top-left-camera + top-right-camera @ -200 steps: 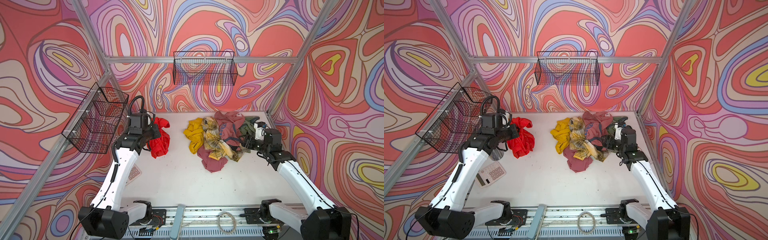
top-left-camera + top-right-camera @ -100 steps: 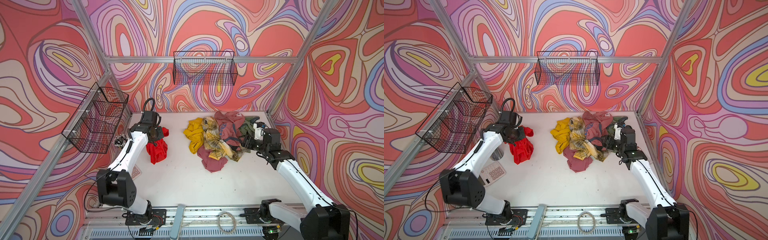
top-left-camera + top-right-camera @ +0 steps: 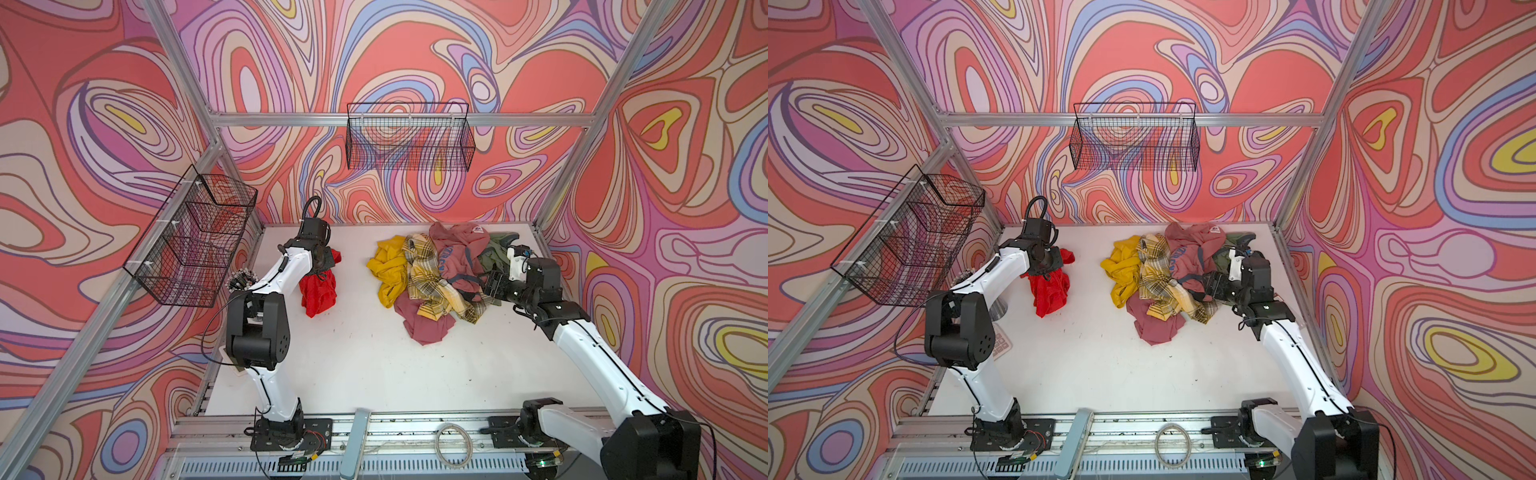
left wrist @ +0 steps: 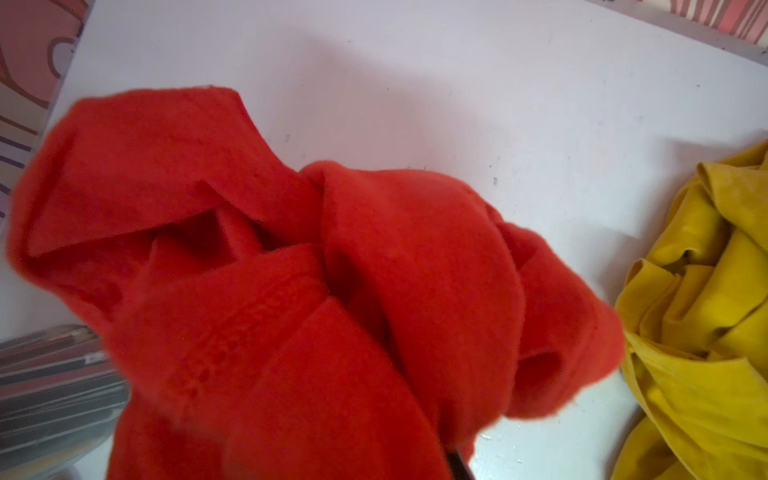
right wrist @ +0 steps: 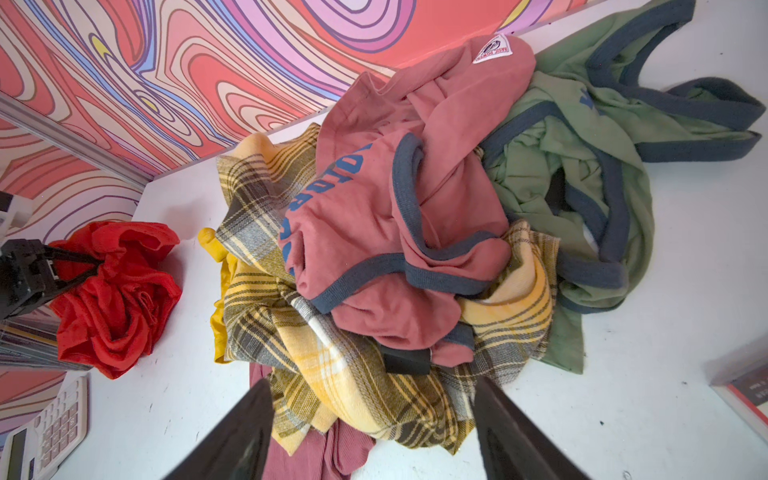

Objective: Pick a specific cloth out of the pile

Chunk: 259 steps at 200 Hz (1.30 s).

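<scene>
Left arm's elbow is cocked up high, left gripper (image 3: 327, 262) pinched tight on the bright red cloth (image 3: 318, 291), which is bunched with its lower end on the white worktop (image 3: 365, 365), well apart from the pile (image 3: 432, 274). Right gripper (image 3: 492, 286) sits jaws apart at the pile's right edge. A wire basket (image 3: 191, 237) hangs on the left wall and another basket (image 3: 409, 137) on the back wall; can't tell what's in them. Swirly walls.

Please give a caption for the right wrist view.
Open right gripper faces the pile; left gripper holds the red cloth apart.

Red cloth (image 4: 291, 291) bunched over white table (image 4: 457, 83); yellow garment (image 4: 706, 299) nearby
</scene>
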Each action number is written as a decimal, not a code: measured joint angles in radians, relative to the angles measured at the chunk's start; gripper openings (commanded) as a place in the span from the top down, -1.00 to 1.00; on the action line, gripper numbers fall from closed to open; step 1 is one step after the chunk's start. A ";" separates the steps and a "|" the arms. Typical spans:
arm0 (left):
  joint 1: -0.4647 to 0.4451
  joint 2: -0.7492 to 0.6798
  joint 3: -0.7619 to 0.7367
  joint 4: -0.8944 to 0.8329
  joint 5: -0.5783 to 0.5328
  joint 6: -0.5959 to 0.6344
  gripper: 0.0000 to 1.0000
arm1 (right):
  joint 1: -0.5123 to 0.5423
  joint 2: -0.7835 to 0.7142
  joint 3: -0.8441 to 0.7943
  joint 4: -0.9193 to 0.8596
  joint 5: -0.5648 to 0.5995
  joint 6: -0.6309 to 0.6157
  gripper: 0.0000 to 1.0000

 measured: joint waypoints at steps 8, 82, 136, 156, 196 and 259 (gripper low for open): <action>0.000 0.000 -0.037 0.032 -0.002 -0.009 1.00 | 0.000 0.000 0.000 -0.002 0.000 0.000 -0.56; 0.000 0.163 -0.001 0.053 -0.009 -0.048 1.00 | 0.000 0.000 0.000 -0.013 0.010 -0.009 -0.56; 0.001 0.229 0.098 0.023 -0.020 -0.063 1.00 | 0.000 0.000 -0.026 -0.014 0.017 -0.025 -0.61; 0.001 0.265 0.156 0.011 -0.019 -0.055 0.91 | 0.000 0.000 -0.033 -0.013 0.016 -0.026 -0.61; 0.001 0.309 0.235 -0.030 -0.013 -0.036 0.52 | 0.000 0.000 -0.034 -0.010 0.015 -0.026 -0.62; 0.000 0.241 0.152 0.017 0.031 -0.006 -0.48 | 0.000 0.029 -0.044 0.027 0.042 -0.066 -0.82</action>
